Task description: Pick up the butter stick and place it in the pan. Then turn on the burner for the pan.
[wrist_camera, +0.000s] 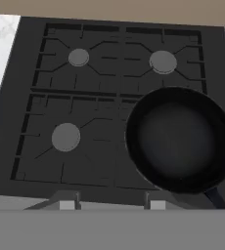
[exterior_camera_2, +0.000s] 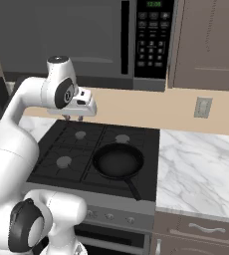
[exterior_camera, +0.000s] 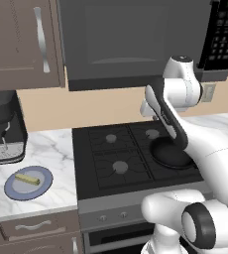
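Here, butter stick (exterior_camera: pixel 27 178) on plate (exterior_camera: pixel 42 187), pan (wrist_camera: pixel 180 139) on stove (wrist_camera: pixel 100 105)

I see a yellowish-olive butter stick (exterior_camera: pixel 27 178) on a blue-grey plate (exterior_camera: pixel 17 189), and a black pan (wrist_camera: pixel 180 139) on my black stovetop (wrist_camera: pixel 60 97) with grey burner caps (wrist_camera: pixel 65 136). The counter (exterior_camera_2: pixel 201 164) is white marble with grey veins, the cabinets (exterior_camera: pixel 17 44) brown, the wall (exterior_camera_2: pixel 136 107) tan.

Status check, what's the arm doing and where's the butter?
Gripper above stove, holding nothing. Butter stick on plate, left counter. Pan empty, front right burner. Nothing in the way.
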{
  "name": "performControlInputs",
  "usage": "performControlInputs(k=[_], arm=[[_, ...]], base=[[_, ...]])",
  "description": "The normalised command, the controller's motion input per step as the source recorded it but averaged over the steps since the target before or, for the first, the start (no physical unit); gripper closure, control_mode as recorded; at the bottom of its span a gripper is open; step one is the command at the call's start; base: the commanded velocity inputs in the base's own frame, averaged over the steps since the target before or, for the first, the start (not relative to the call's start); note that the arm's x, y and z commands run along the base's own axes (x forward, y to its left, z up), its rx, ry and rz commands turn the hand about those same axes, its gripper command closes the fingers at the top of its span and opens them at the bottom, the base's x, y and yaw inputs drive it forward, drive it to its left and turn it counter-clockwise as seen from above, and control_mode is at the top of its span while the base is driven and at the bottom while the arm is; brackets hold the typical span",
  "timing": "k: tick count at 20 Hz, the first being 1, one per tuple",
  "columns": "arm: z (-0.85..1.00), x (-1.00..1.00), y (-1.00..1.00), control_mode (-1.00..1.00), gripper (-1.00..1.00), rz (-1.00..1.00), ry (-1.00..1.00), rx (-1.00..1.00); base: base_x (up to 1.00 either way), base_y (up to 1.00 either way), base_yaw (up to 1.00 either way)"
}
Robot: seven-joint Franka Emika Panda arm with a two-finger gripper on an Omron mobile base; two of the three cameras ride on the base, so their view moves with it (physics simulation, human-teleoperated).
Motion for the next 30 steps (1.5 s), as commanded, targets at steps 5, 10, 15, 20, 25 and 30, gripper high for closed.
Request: performControlInputs(k=[5, 10, 15, 20, 25, 30], arm=[[0.0, -0.01, 0.11, -1.0, -1.0, 0.0, 0.0, 0.0], [-0.09, -0.03, 0.65, -1.0, -1.0, 0.01, 0.0, 0.0], [-0.1, -0.12, 0.88, -1.0, -1.0, 0.06, 0.0, 0.0], [-0.11, -0.14, 0.9, -1.0, -1.0, 0.08, 0.0, 0.0], [-0.21, -0.14, 0.72, -1.0, -1.0, 0.11, 0.0, 0.0], [-0.25, -0.08, 0.74, -1.0, -1.0, 0.1, 0.0, -0.02]], base=[[0.0, 0.0, 0.0], [0.0, 0.0, 0.0], [0.0, 0.0, 0.0], [0.0, 0.0, 0.0], [0.0, 0.0, 0.0], [0.0, 0.0, 0.0]])
